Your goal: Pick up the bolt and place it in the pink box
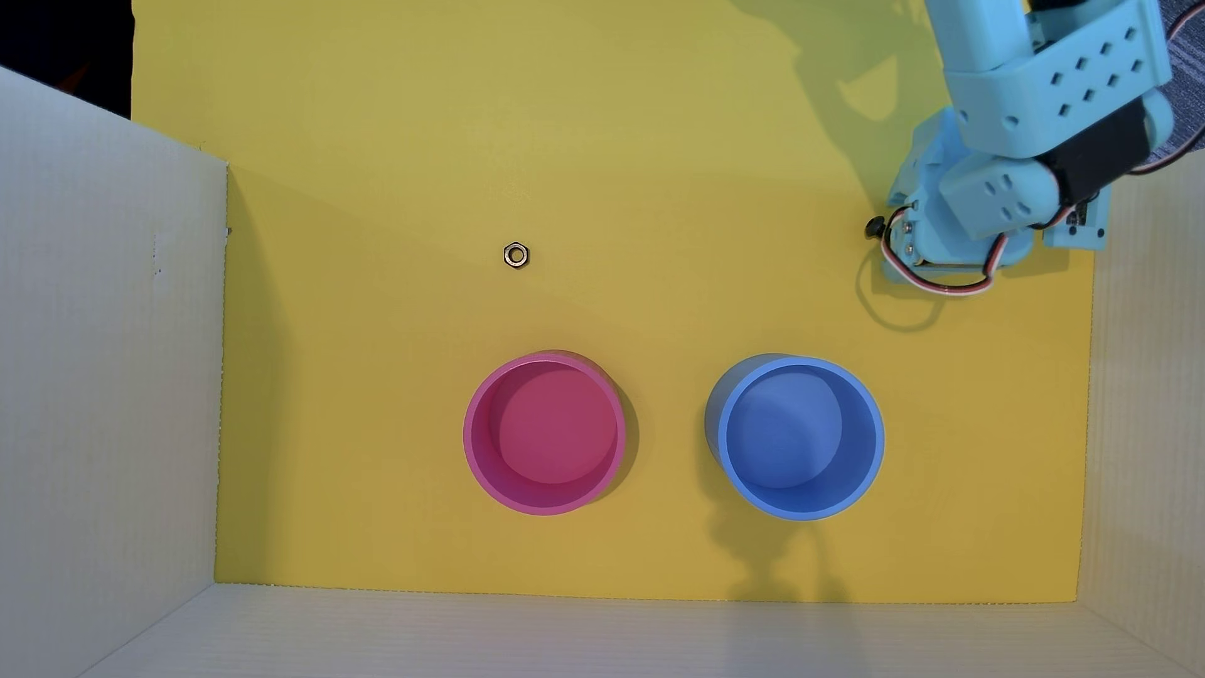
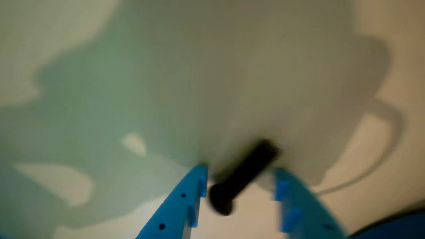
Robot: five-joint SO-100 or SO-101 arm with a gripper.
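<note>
On the wrist view I see the gripper [image 2: 239,172] with fingers spread, the blurred bolt [image 2: 242,176] lying between them, unclamped. Overhead, the bolt [image 1: 874,227] sits well apart from the pink box [image 1: 471,417].

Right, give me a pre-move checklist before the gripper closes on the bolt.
1. Bolt between the fingers: ok. In the wrist view the bolt lies in the gap of the gripper.
2. Gripper open: ok, both fingers stand apart from the bolt.
3. Bolt squared to the fingers: not ok, it lies at a slant across the gap.
4. Sharp wrist picture: not ok, blurred, so contact with the left finger cannot be told.
5. Pink box free to receive: ok, upright and empty in the overhead view.
6. Look-alikes clear: ok, the nut and blue box sit apart from the bolt.
</note>
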